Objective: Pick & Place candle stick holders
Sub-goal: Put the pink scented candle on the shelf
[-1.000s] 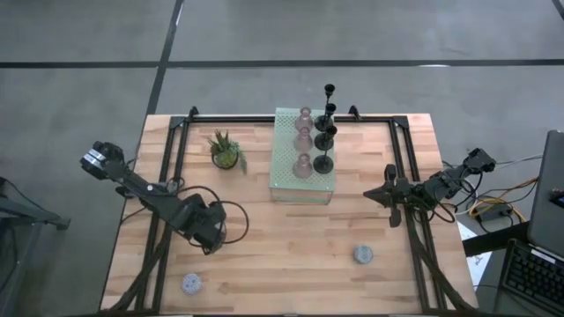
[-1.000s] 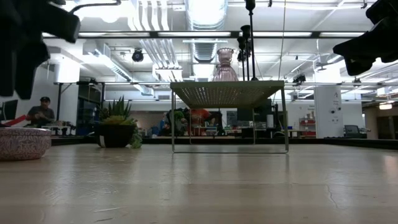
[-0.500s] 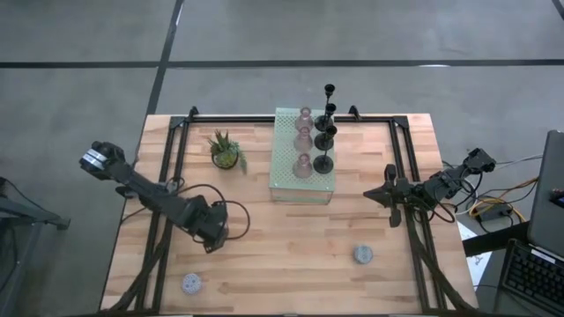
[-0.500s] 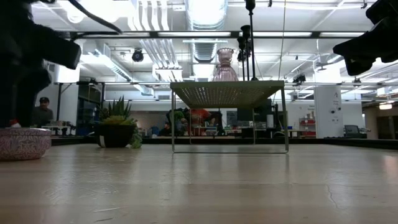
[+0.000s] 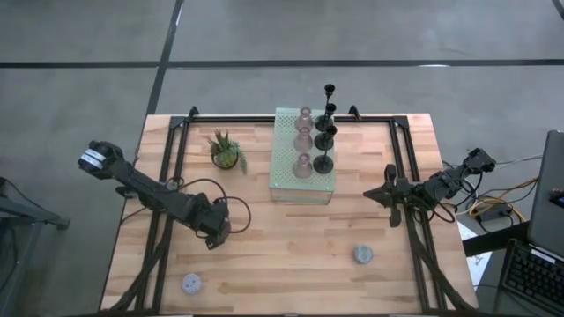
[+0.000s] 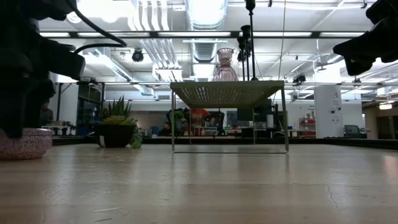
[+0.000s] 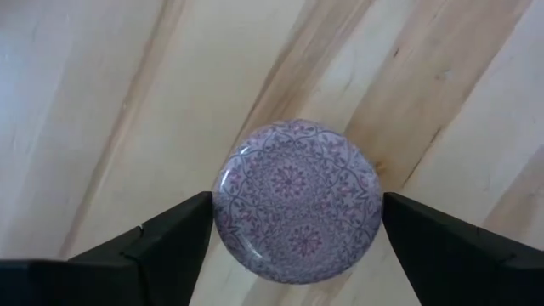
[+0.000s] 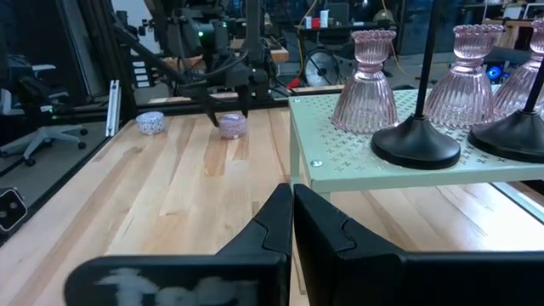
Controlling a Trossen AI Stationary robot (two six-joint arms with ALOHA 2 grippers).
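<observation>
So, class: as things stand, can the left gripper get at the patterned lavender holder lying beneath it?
Probably yes. The left gripper is open, one finger on either side of the lavender holder, and only bare table surrounds it.
</observation>
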